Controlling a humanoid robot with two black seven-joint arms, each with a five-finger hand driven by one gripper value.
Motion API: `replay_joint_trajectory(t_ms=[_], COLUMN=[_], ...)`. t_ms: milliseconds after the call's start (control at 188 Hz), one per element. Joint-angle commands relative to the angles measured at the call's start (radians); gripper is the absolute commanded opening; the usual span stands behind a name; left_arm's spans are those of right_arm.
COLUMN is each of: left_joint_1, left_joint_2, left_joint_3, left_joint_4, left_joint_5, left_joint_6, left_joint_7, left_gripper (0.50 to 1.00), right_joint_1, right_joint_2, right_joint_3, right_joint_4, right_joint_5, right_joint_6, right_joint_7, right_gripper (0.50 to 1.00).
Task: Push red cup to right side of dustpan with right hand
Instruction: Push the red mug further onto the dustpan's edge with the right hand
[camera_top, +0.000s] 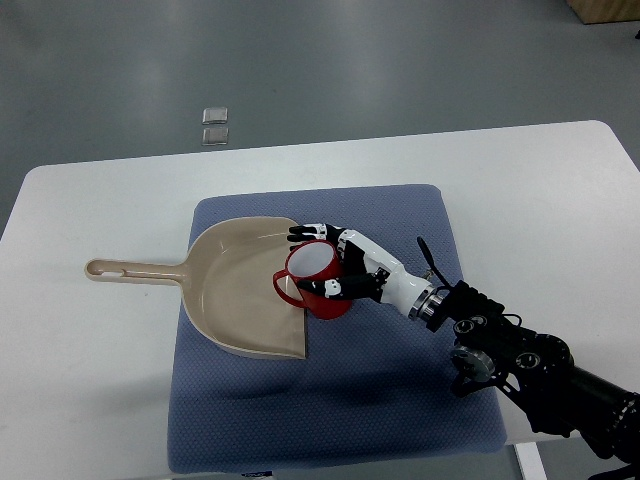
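A red cup (318, 300) with a white inside stands upright at the open right edge of the beige dustpan (235, 285), its handle toward the pan. My right hand (312, 262) comes in from the lower right and cradles the cup. Its fingers (305, 233) lie stretched along the cup's far side, and the thumb rests against the near wall. The hand is open, not closed around the cup. The left arm does not show.
The dustpan lies on a blue mat (400, 390) in the middle of a white table (100, 390), its handle (130, 270) pointing left. Bare mat lies to the right of and in front of the pan. Two small clear items (214, 125) lie on the floor beyond the table.
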Motion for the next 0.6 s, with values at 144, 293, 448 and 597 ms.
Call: replay_joint_trajectory(t_ms=[144, 293, 448, 597], left_joint_1=[0.0, 0.0, 0.0, 0.0], left_joint_2=[0.0, 0.0, 0.0, 0.0], left_joint_3=[0.0, 0.0, 0.0, 0.0], left_joint_4=[0.001, -0.001, 0.001, -0.001], left_joint_5=[0.0, 0.0, 0.0, 0.0], left_joint_6=[0.0, 0.0, 0.0, 0.0], left_joint_7=[0.0, 0.0, 0.0, 0.0], left_gripper=[1.0, 1.0, 1.0, 1.0], right_joint_1=[0.0, -0.002, 0.0, -0.003], right_joint_2=[-0.005, -0.012, -0.023, -0.041], right_joint_3=[-0.001, -0.001, -0.003, -0.003], right_joint_4=[-0.007, -0.01, -0.01, -0.009], right_joint_5=[0.002, 0.003, 0.003, 0.003], right_joint_6=[0.001, 0.001, 0.004, 0.015], right_joint_7=[0.0, 0.0, 0.0, 0.0], right_gripper=[0.866, 0.893, 0.903, 0.909])
